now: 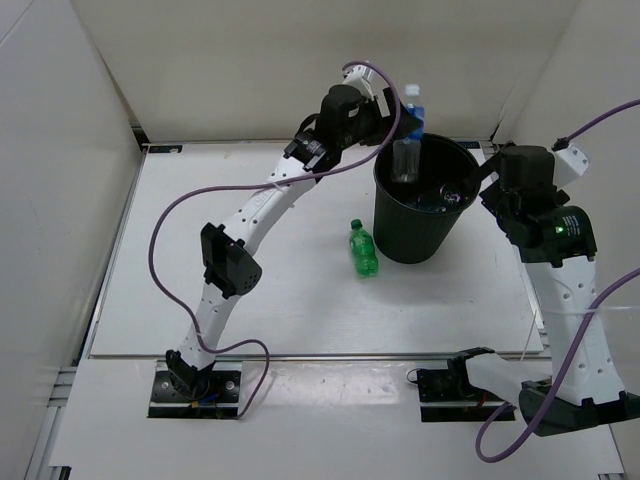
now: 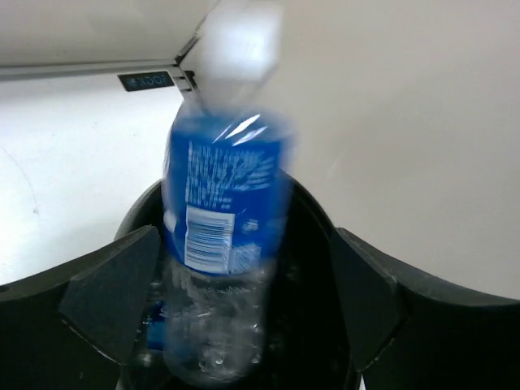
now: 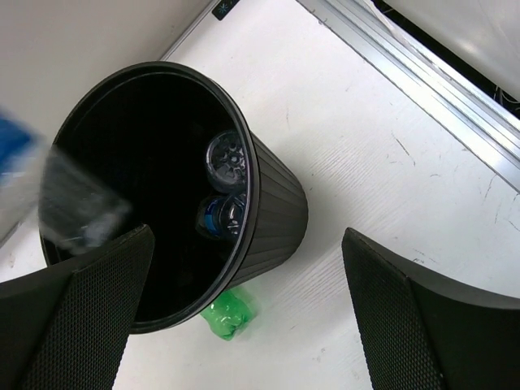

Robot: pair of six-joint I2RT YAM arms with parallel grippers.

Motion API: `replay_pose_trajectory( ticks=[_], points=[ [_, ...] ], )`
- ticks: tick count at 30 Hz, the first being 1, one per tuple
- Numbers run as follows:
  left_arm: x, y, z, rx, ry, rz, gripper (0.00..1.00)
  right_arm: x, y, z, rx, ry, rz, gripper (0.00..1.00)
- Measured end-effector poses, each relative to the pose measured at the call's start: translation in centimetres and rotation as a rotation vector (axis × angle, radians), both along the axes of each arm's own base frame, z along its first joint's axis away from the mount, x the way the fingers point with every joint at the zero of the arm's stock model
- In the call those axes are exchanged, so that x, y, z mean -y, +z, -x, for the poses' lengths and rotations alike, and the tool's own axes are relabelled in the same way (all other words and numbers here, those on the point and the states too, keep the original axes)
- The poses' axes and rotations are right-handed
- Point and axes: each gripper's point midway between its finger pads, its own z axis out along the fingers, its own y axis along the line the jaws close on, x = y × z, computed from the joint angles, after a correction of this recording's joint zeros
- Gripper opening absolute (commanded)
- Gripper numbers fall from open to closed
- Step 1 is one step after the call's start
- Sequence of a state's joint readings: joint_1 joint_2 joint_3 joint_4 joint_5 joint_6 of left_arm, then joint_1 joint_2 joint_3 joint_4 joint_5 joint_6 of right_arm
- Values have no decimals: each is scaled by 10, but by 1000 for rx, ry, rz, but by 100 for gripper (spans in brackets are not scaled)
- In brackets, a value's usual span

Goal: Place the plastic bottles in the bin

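A clear bottle with a blue label and white cap point(image 1: 408, 140) hangs upright over the back-left rim of the black bin point(image 1: 398, 232). It is motion-blurred in the left wrist view point(image 2: 223, 244) and the right wrist view point(image 3: 57, 195). My left gripper point(image 1: 392, 112) is open, its fingers point(image 2: 114, 296) standing apart from the bottle on both sides. Two clear bottles point(image 3: 226, 158) lie inside the bin point(image 3: 280, 215). The green bottle point(image 1: 363, 248) lies on the table against the bin's left foot, also seen from the right wrist point(image 3: 227, 313). My right gripper point(image 1: 480, 185) is open and empty over the bin's right side.
White walls close in behind and on both sides. The white table board point(image 1: 200, 290) ends at a metal frame point(image 3: 431, 89) on the right. The left arm point(image 1: 250, 220) arches over the board's middle.
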State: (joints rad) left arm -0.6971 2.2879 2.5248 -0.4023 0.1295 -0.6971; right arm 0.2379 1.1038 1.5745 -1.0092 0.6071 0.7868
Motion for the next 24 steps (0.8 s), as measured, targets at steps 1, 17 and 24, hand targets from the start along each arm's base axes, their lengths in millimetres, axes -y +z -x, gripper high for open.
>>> replay_pose_trajectory(
  ticks=[1, 17, 24],
  points=[
    [2, -2, 3, 2, -9, -10, 100, 0, 0, 0, 0, 0, 0, 100],
    [-134, 98, 95, 170, 116, -10, 100, -2, -5, 0, -25, 15, 7, 100],
    [-156, -50, 51, -267, 23, -10, 88, -1, -5, 1, -27, 20, 14, 100]
  ],
)
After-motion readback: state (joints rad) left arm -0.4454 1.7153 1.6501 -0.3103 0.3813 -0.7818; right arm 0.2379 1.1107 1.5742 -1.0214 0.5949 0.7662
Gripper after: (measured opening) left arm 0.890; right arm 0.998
